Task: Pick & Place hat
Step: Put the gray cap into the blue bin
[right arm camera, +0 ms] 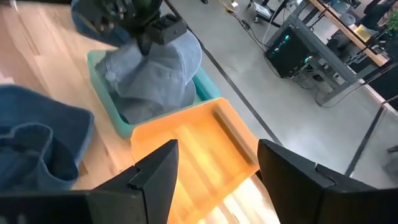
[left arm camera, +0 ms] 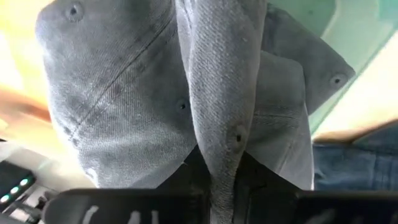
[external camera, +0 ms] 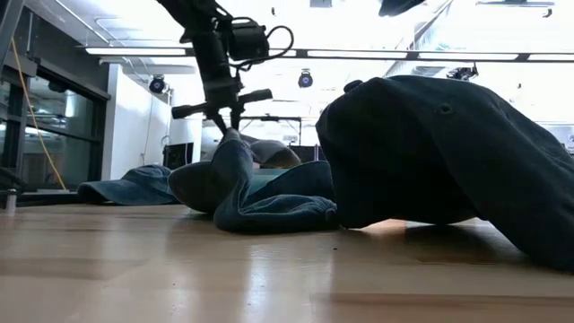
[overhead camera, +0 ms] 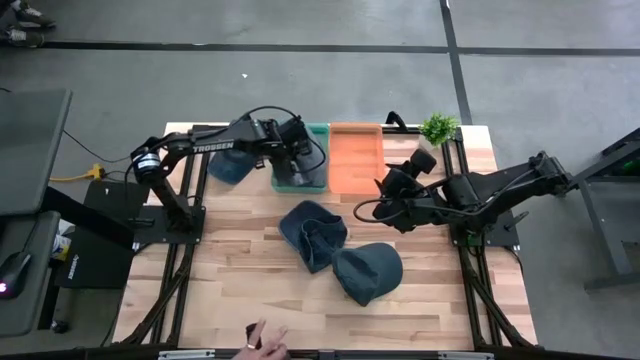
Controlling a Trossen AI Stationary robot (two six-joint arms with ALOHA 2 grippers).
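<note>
A pale grey-blue cap (right arm camera: 155, 68) sits in the green bin (overhead camera: 318, 132), under my left gripper (overhead camera: 297, 165), which is shut on it. The left wrist view is filled by this cap (left arm camera: 124, 93). Three dark blue hats lie on the table: one (overhead camera: 232, 167) left of the green bin, one (overhead camera: 312, 235) crumpled at mid-table, one (overhead camera: 368, 272) nearer the near edge. My right gripper (overhead camera: 385, 190) hovers open by the orange bin (overhead camera: 355, 160), touching nothing. My left gripper (left arm camera: 221, 193) pinches a raised fold of the cap's crown (left arm camera: 221, 124) between its two fingers, coming from above and pointing down. The cap hangs below the fingers, and its lower part (right arm camera: 149, 99) rests inside the green bin (right arm camera: 124, 129).
The orange bin (right arm camera: 186, 149) stands right of the green one, at the table's far edge. A small potted plant (overhead camera: 438, 127) is at the far right corner. A person's hand (overhead camera: 262, 338) shows at the near edge. Bare wood lies left and right of the mid-table hats.
</note>
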